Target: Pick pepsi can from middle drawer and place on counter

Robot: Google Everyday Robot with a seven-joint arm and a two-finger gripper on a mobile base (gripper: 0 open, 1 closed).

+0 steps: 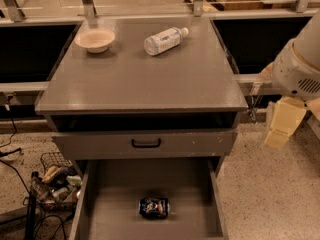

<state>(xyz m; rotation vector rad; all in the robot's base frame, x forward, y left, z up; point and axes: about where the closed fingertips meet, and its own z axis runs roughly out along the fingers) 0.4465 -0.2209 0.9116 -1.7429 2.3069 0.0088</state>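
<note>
The pepsi can lies on its side on the floor of the open middle drawer, near the drawer's front middle. The counter is the grey top of the cabinet above it. My gripper hangs to the right of the cabinet, below the white arm housing. It is above the height of the counter, well apart from the can and holding nothing that I can see.
A pale bowl and a clear plastic bottle on its side rest at the back of the counter. A shut drawer front with a black handle is above the open drawer. A wire basket of clutter and cables are on the floor to the left.
</note>
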